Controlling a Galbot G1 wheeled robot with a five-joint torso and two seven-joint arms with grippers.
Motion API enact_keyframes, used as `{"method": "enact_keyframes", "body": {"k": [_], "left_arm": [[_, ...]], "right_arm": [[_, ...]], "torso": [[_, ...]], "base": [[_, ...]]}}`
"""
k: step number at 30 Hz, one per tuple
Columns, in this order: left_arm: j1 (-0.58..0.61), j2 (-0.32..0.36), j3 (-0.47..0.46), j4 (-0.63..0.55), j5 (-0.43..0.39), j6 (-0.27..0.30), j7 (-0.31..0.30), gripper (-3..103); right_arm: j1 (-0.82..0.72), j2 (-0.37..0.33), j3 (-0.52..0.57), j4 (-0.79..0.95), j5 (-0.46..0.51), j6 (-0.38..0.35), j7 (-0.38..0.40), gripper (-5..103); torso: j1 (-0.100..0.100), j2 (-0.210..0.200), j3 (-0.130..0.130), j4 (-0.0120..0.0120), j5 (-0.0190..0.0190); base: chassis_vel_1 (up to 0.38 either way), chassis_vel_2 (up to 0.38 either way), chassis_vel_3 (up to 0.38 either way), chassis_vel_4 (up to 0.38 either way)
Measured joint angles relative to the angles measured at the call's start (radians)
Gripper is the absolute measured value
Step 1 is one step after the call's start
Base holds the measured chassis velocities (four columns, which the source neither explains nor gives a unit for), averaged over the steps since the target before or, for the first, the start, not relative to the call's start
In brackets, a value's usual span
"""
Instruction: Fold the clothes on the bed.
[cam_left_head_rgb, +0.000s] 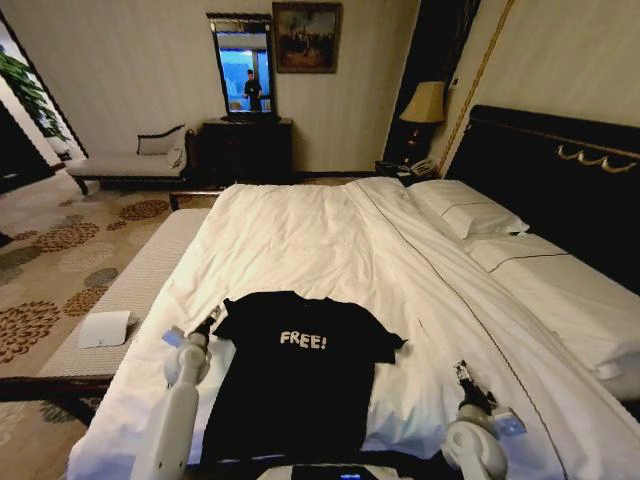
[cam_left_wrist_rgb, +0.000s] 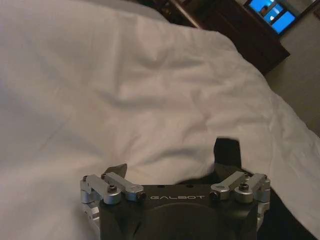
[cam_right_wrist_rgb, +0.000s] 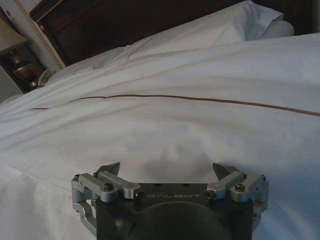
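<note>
- Black short-sleeved "FREE!" T-shirt (cam_left_head_rgb: 300, 385) is lying flat, unfolded, on the white-sheeted bed (cam_left_head_rgb: 300, 240).
- Left gripper (cam_left_head_rgb: 208, 325) is hovering at its sleeve, jaws wide; right gripper (cam_left_head_rgb: 462, 372) is waiting apart, likewise wide.
- Judging approach step; next move needs a sleeve pinch.

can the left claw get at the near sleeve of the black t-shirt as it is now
Probably yes. The left claw hangs open right at the left sleeve of the black soft-fabric T-shirt with white FREE! lettering, which lies flat on the white duvet. Nothing lies between them; dark cloth already shows between its fingertips.
</note>
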Motion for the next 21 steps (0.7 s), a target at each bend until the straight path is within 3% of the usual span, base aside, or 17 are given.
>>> {"method": "enact_keyframes", "body": {"k": [10,13,15,21], "left_arm": [[0.022,-0.023,0.006,-0.031,-0.005,0.0,-0.002,103],[0.016,-0.034,0.012,-0.024,0.002,0.0,-0.007,90],[0.016,-0.037,0.013,-0.023,0.003,0.0,-0.009,90],[0.017,-0.041,0.017,-0.025,0.006,-0.001,-0.012,63]], "right_arm": [[-0.005,-0.009,0.002,0.003,0.004,0.003,0.004,100],[-0.002,-0.011,0.002,0.004,0.007,0.003,0.007,100],[0.0,-0.012,0.002,0.003,0.008,0.003,0.008,100],[0.004,-0.009,0.002,-0.008,0.008,0.003,0.009,100]], "torso": [[0.0,0.0,0.0,-0.0001,0.0001],[0.0,0.0,0.0,-0.0002,0.0],[0.0,0.0,0.0,-0.0002,-0.0001],[0.0,0.0,0.0,-0.0002,0.0001]], "base": [[0.0,0.0,0.0,0.0],[0.0,0.0,0.0,0.0],[0.0,0.0,0.0,0.0],[0.0,0.0,0.0,0.0]]}}
